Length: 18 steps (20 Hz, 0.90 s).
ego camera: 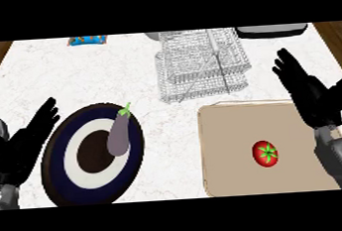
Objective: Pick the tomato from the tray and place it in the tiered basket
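Note:
A red tomato with a green stem star lies on the tan tray at the lower right. The white wire tiered basket stands behind the tray, near the counter's far side. My right hand is open with straight fingers, raised over the tray's right edge, above and to the right of the tomato and apart from it. At the far left my left hand rests open, fingers up, beside the plate.
A dark blue and white plate at the lower left carries a purple eggplant. A blue packet lies at the back left. A grey appliance sits at the back right. Wooden strips show past both counter ends.

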Each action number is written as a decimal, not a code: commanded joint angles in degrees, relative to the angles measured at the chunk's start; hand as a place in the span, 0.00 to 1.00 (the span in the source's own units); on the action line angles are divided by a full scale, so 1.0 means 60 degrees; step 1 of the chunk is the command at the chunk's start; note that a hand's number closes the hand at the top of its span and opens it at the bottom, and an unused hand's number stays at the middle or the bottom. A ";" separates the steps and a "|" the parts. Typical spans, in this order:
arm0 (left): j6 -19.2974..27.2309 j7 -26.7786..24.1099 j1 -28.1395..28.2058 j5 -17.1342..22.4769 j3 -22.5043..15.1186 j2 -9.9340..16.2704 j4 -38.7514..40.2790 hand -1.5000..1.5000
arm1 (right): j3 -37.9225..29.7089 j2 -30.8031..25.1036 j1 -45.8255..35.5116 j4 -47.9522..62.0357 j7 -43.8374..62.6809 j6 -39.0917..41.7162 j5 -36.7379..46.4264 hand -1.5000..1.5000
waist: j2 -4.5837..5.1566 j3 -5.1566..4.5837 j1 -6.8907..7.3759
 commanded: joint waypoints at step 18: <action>0.3020 -0.1354 -0.0970 -0.2320 -0.1040 -0.2722 -0.0249 0.50 | -0.4807 0.0865 0.6481 -0.1885 -0.4230 0.6544 -0.4812 0.00 | -0.0065 0.0053 -0.0427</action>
